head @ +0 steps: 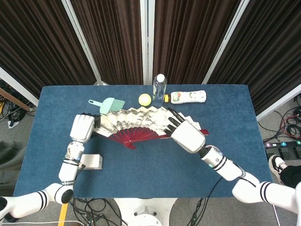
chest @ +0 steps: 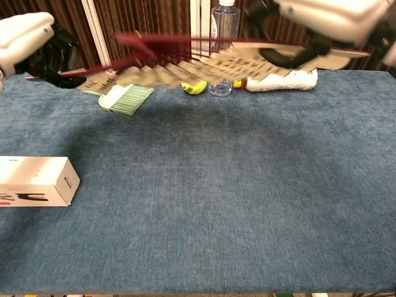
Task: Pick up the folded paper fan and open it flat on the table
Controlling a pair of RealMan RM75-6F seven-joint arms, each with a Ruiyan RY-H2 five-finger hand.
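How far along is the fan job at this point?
Done: the fan is picked up and spread wide. In hand: the left hand and right hand hold its two ends, and the chest view shows it above the table. Left: lay it flat and let go.

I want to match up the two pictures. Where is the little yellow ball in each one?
Head view: the yellow ball sits near the table's far edge, just left of the upright clear bottle, beyond the open paper fan.
Chest view: the yellow ball lies at the back, partly hidden under the fan held above it.
Shared landmark: the clear bottle, right beside the ball in both views.
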